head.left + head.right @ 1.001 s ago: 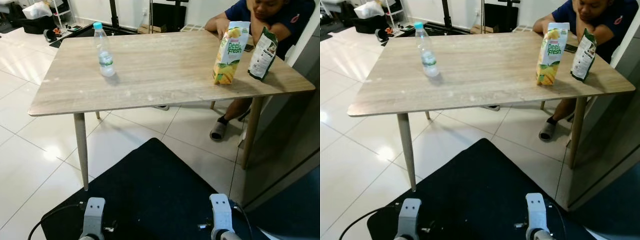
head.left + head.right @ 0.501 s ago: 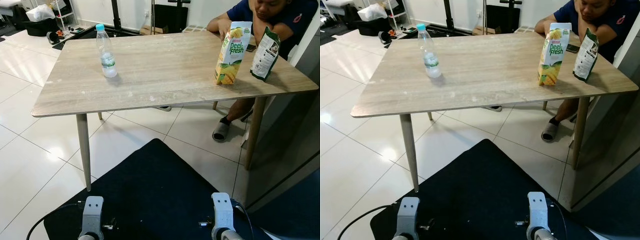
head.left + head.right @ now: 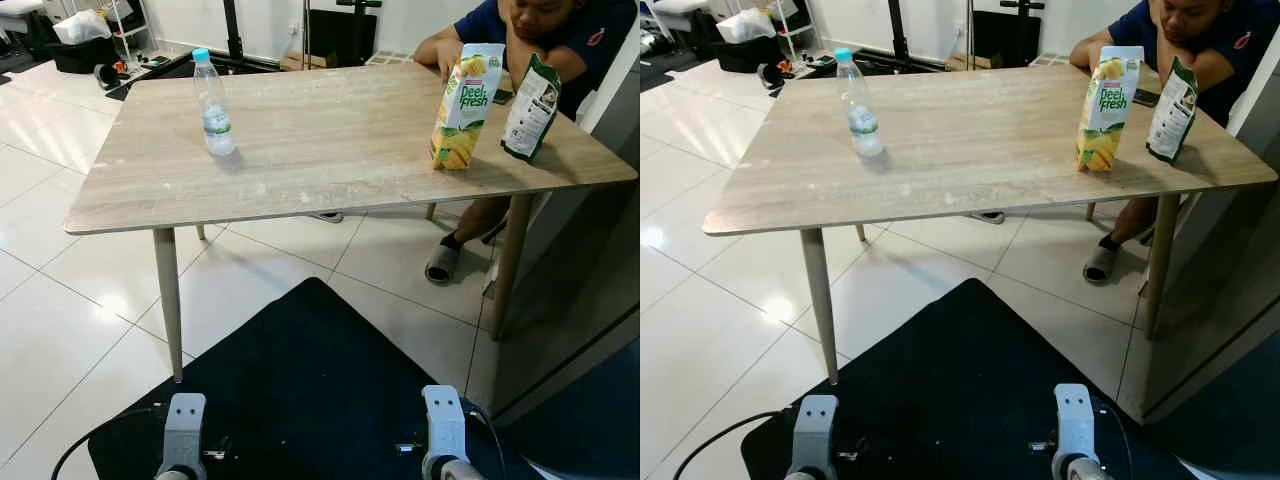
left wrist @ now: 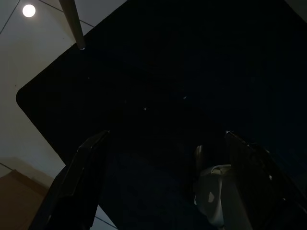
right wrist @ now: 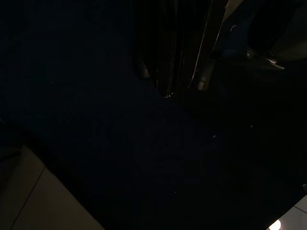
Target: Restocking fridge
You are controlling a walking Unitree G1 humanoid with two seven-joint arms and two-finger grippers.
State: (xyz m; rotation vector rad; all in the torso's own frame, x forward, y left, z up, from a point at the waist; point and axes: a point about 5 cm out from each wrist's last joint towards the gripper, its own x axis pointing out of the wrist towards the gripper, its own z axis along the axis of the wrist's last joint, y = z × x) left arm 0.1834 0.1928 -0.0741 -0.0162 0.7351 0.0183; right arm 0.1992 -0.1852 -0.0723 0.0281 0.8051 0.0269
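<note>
Bottle (image 3: 212, 103), juice carton (image 3: 460, 105), pouch (image 3: 528, 108) upright on table (image 3: 320, 150)

One water bottle (image 3: 211, 105), one juice carton (image 3: 464, 105), one pouch (image 3: 530, 108).

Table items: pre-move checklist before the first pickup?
1. Juice carton upright on table: ok.
2. Water bottle upright, capped: ok.
3. Snack bag standing near the right edge: ok.
4. Left gripper open and holding nothing: ok.
5. Right gripper fingers: cannot tell, wrist view too dark.
6. Person leaning on the table's far side beside the carton: not ok for a reach.
</note>
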